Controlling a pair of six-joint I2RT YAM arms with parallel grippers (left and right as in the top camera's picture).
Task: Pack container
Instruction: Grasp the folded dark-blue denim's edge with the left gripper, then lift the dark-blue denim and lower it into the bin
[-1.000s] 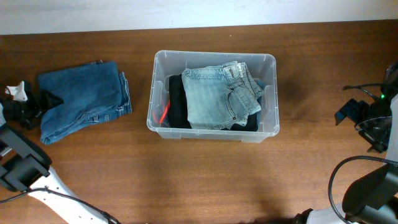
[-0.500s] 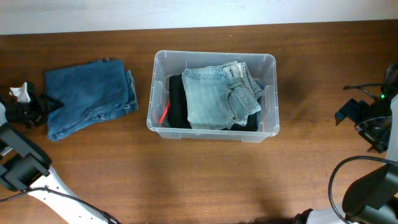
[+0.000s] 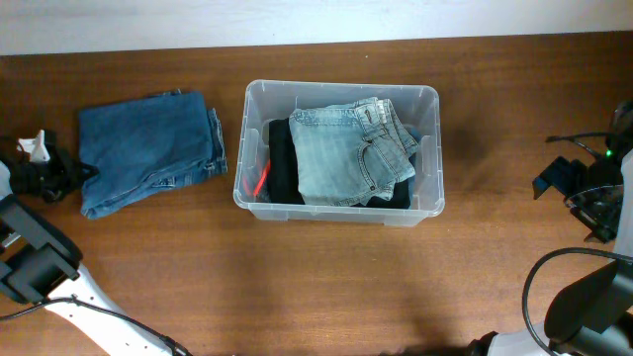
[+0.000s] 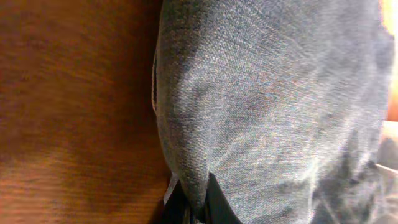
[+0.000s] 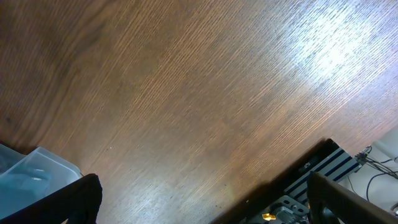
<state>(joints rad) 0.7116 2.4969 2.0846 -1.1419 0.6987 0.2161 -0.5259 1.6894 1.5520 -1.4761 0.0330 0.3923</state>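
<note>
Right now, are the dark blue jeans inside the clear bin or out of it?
Out. The dark blue jeans lie folded on the table, left of the container, the left hand pinching their edge.

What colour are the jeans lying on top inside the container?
The jeans are pale, faded blue; clearest in the overhead view.

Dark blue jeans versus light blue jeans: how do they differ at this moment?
The dark blue jeans lie on the table left of the container; the light blue jeans lie inside it, on black clothing. The left gripper pinches an edge of the dark blue jeans; nothing holds the light blue jeans. Both are folded denim.
</note>
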